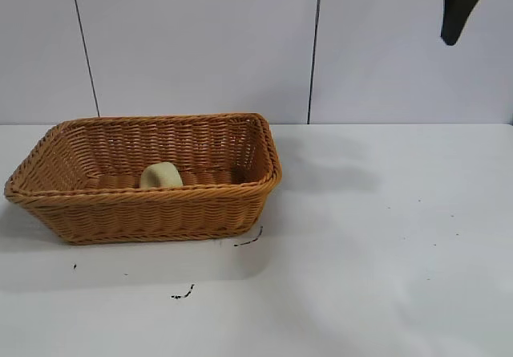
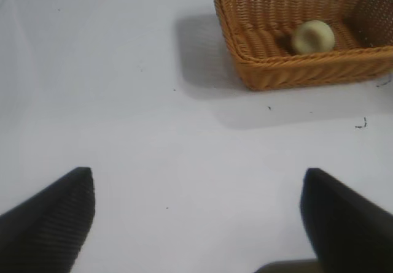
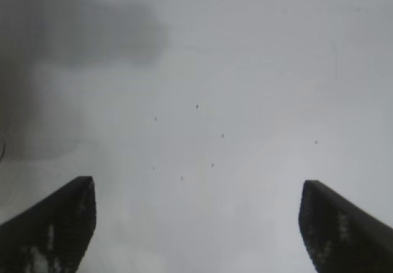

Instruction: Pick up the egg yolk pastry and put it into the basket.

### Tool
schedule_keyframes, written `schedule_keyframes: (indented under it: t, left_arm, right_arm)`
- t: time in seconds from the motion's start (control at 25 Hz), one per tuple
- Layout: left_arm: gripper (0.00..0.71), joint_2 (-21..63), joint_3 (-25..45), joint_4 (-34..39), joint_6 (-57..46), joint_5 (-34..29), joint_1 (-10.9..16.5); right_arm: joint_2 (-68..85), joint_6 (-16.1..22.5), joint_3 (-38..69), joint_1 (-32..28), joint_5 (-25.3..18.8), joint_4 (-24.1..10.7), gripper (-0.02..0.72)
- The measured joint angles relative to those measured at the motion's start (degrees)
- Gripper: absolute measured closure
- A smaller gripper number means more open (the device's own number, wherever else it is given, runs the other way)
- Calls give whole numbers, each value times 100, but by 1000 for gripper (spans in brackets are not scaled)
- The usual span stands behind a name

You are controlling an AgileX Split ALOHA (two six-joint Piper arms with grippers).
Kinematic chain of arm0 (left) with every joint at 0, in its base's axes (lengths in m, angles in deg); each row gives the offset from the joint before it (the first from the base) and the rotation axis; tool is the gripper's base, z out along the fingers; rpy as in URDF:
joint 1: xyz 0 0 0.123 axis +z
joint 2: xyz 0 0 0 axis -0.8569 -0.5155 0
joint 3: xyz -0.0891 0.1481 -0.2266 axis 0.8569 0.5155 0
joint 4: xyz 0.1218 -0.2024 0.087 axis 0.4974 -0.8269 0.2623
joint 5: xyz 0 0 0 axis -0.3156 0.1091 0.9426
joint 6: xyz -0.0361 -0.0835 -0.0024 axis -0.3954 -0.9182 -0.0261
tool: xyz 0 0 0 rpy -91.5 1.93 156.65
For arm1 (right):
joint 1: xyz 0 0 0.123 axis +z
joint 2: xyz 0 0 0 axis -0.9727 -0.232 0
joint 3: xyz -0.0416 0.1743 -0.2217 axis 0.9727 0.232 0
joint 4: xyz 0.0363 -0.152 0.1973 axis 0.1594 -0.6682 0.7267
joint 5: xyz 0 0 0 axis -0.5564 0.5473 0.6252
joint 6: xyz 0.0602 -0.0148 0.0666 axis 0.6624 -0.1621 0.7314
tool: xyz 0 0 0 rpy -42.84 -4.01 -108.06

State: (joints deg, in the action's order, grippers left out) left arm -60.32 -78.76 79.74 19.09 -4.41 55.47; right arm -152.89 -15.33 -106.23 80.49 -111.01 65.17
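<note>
The orange-brown wicker basket (image 1: 144,208) stands on the left of the white table. Inside it, on the floor, lies the pale yellow egg yolk pastry (image 1: 161,176), which the left wrist view shows too as the egg yolk pastry (image 2: 313,37) in the basket (image 2: 288,70). My right gripper (image 3: 198,190) hangs open and empty over bare table; in the exterior view only a dark fingertip of it (image 1: 460,4) shows, high at the top right, far from the basket. My left gripper (image 2: 198,181) is open and empty above bare table, well away from the basket.
The white table (image 1: 385,245) stretches right of and in front of the basket, with a few small dark marks (image 1: 183,295) on it. A white panelled wall (image 1: 200,44) closes the back.
</note>
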Motion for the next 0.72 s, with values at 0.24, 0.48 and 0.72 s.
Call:
schedule_keyframes:
  t: [0.24, 0.48, 0.72]
  left_arm:
    - [17, 0, 0, 0, 0, 0, 0]
    - [17, 0, 0, 0, 0, 0, 0]
    - [17, 0, 0, 0, 0, 0, 0]
  right_arm:
    - [2120, 9, 2015, 0, -5, 158, 57]
    - [4272, 17, 3947, 0, 66, 349, 57]
    - [6569, 6, 5571, 0, 620, 354, 57]
